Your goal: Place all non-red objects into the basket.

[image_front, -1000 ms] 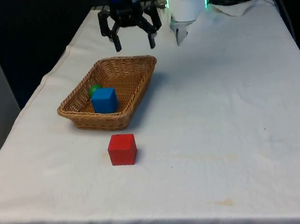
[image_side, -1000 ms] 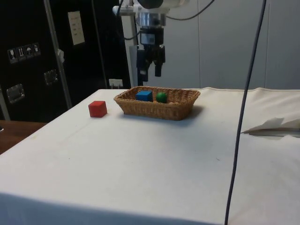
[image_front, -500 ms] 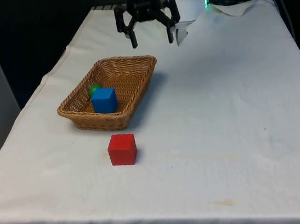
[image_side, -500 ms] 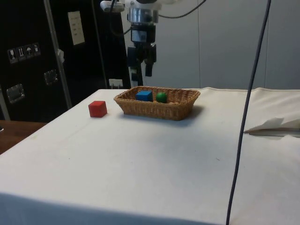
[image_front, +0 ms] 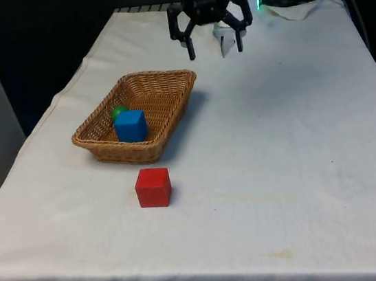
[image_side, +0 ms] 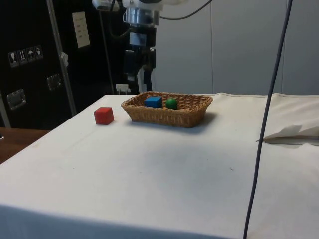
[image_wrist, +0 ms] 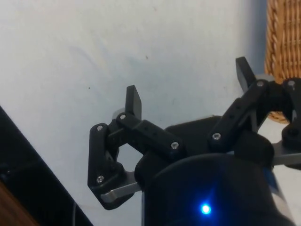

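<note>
Front view: white-clothed surface [image_front: 299,140] carries wicker basket [image_front: 140,115] toward front view's left. Pincer [image_front: 214,45] hovers past basket's far corner, fingers spread, empty. Red cube [image_front: 153,187] on cloth just beside basket's near end. Blue cube [image_front: 130,126] and green ball [image_front: 118,112] lie inside basket, touching.

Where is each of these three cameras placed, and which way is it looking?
Front view: looks along the table at the basket, the red cube and the open gripper.
Side view: from the table's side, facing dark cabinets; gripper beyond the basket.
Wrist view: on the arm, looking down past the fingers at cloth.
Front and side share basket, blue cube, green ball.
</note>
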You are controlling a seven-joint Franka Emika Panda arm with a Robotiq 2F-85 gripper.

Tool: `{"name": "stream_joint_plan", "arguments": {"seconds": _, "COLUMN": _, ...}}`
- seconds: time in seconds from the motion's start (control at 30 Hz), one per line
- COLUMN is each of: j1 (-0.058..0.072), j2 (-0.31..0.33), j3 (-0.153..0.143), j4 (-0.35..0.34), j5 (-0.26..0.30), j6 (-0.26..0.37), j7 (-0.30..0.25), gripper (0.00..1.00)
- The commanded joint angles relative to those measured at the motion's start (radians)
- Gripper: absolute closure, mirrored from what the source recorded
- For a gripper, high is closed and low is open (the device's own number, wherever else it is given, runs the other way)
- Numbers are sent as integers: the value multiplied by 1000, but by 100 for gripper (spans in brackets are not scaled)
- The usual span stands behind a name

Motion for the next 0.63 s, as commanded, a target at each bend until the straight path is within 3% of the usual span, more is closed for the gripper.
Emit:
{"name": "stream_joint_plan", "arguments": {"seconds": 0.0, "j1": 8, "j2": 10, "j3": 3, "j4": 4, "j5": -24, "j6": 17, "j7": 29, "gripper": 0}}
{"name": "stream_joint_plan", "arguments": {"seconds": 0.03, "j1": 0, "j2": 1, "j3": 6, "j4": 0, "j5": -3, "j6": 5, "j7": 5, "gripper": 0}}
{"name": "stream_joint_plan", "arguments": {"seconds": 0.1, "j1": 9, "j2": 15, "j3": 18, "j4": 7, "j5": -42, "j6": 27, "j7": 52, "gripper": 0}}
{"name": "stream_joint_plan", "arguments": {"seconds": 0.3, "j1": 9, "j2": 29, "j3": 43, "j4": 9, "j5": -90, "j6": 56, "j7": 103, "gripper": 0}}
{"name": "stream_joint_plan", "arguments": {"seconds": 0.33, "j1": 1, "j2": 17, "j3": 49, "j4": 4, "j5": -71, "j6": 43, "j7": 84, "gripper": 0}}
{"name": "stream_joint_plan", "arguments": {"seconds": 0.37, "j1": 10, "j2": 33, "j3": 47, "j4": 9, "j5": -99, "j6": 62, "j7": 113, "gripper": 0}}
{"name": "stream_joint_plan", "arguments": {"seconds": 0.57, "j1": 12, "j2": 57, "j3": 74, "j4": 21, "j5": -174, "j6": 95, "j7": 189, "gripper": 0}}
{"name": "stream_joint_plan", "arguments": {"seconds": 0.6, "j1": 2, "j2": 49, "j3": 84, "j4": 17, "j5": -155, "j6": 86, "j7": 170, "gripper": 0}}
